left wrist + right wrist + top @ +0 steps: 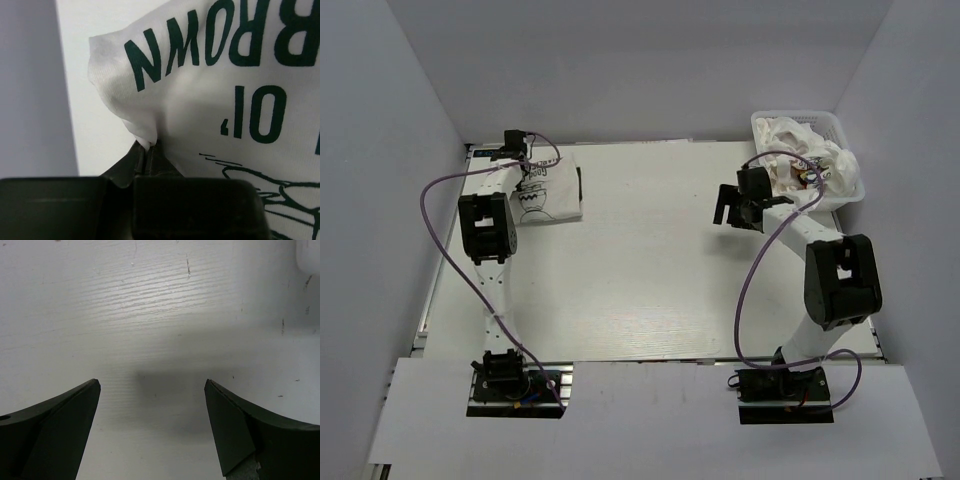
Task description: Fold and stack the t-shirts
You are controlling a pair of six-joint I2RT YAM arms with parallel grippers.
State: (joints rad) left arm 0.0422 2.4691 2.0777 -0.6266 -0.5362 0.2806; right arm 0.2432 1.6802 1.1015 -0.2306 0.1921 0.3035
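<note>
**One shirt folded, the rest waiting in the basket**

At the far left corner of the table [660, 280] lies a folded t-shirt [555, 195]. It is white with dark lettering and a line drawing, and a dark sleeve edge shows along its right side. The left gripper [148, 149] sits at the shirt's far left edge, its fingers pressed together with a small pinch of cloth nipped between them. To me it looks like a last tidy of the fold or a tug into place; I can't say which.

Towards the right edge, the right gripper [152, 390] hangs over bare tabletop, spread wide and holding nothing. Just beyond it, in the far right corner, the basket [790, 116] holds crumpled t-shirts [798, 138], none of them folded.

I'd judge the job about one shirt in. Nothing is stacked on that first shirt yet, and the whole heap has yet to be fetched, folded and piled.
</note>
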